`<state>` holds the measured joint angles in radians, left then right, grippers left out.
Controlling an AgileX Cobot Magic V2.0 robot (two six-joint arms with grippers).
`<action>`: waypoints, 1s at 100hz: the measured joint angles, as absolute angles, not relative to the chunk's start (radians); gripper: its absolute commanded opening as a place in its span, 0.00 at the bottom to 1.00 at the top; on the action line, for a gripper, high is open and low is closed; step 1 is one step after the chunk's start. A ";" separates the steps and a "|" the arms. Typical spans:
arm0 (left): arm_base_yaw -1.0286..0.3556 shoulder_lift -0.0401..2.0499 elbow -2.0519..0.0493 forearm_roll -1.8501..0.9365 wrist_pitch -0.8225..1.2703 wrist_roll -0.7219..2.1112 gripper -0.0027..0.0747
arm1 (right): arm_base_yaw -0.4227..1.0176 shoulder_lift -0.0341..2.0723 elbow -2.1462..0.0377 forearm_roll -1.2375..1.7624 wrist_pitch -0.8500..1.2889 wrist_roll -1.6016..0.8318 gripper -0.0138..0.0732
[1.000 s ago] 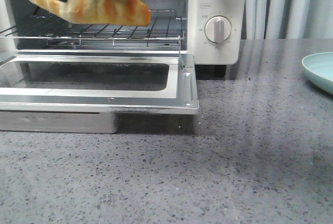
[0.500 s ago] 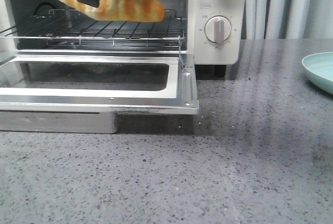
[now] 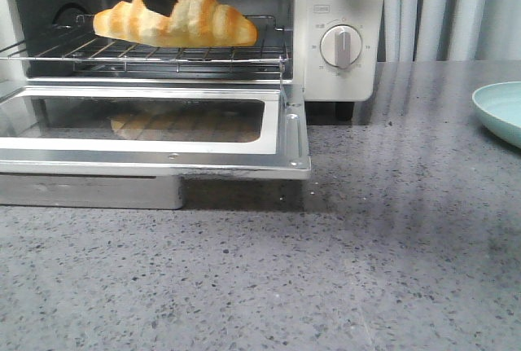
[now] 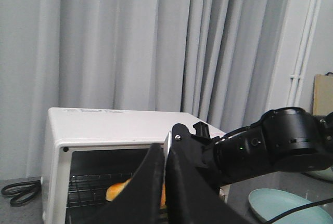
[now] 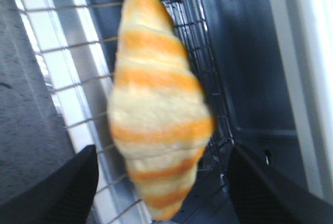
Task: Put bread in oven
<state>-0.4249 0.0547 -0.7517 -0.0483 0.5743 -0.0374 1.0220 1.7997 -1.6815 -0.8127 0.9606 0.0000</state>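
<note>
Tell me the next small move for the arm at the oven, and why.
Probably draw the right gripper straight back out of the oven. The bread lies on the wire rack, and the wrist view shows both fingers spread wide of it, touching nothing. The lowered door leaves the way out free; after that it could be shut.

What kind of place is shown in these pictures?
Probably a kitchen-style counter set up for robot trials: a cream-white toaster oven with its glass door open, a speckled grey stone-look countertop, a pale green plate, and plain grey curtains behind.
</note>
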 measured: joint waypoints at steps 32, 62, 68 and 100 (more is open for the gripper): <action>-0.384 -0.005 -0.747 0.050 0.783 -0.037 0.01 | 1.165 1.800 -1.791 -0.813 1.048 0.000 0.70; -0.162 -0.005 -0.677 0.062 0.809 -0.037 0.01 | 1.261 1.800 -1.893 -0.813 1.144 0.000 0.70; -0.114 -0.005 -0.636 0.062 0.783 -0.037 0.01 | 1.270 1.800 -1.908 -0.813 1.165 0.000 0.70; 0.003 -0.005 -0.244 0.056 0.398 0.053 0.01 | 1.278 1.800 -1.934 -0.813 1.238 0.000 0.70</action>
